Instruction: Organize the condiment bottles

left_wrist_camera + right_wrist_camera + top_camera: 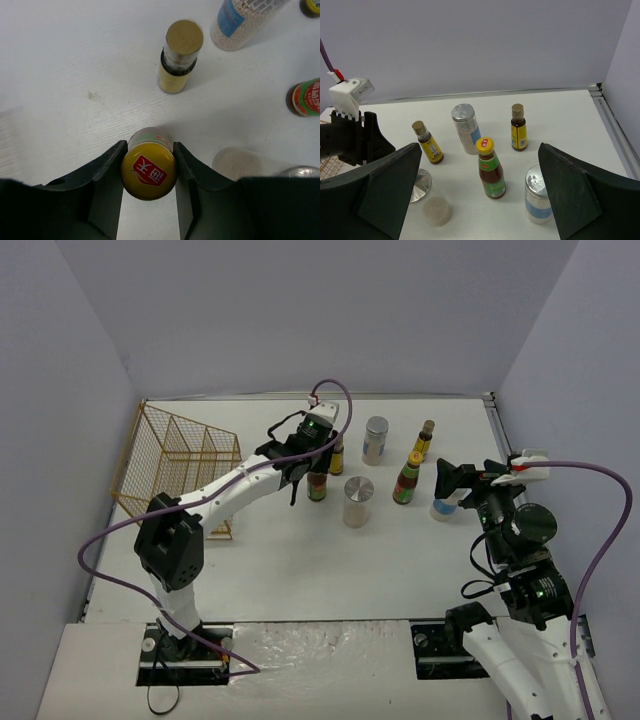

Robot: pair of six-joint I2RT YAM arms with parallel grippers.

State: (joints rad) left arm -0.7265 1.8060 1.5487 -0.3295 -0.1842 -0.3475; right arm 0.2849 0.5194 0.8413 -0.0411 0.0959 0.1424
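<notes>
The left pincer [149,152] grips the yellow cap of a sauce bottle [148,172] standing on the table [300,570]. The cap's red tag bears white characters I can't read. The right pincer [479,147] gapes wide near a blue-labelled jar [538,195].

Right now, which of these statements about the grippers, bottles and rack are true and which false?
1. The left gripper is closed on a yellow-capped sauce bottle. True.
2. The right gripper holds a jar. False: its jaws are wide open and hold nothing.
3. One bottle lies in the rack. False: none is in it; all are on the table.
4. The other sauce bottle stands upright. True.
</notes>
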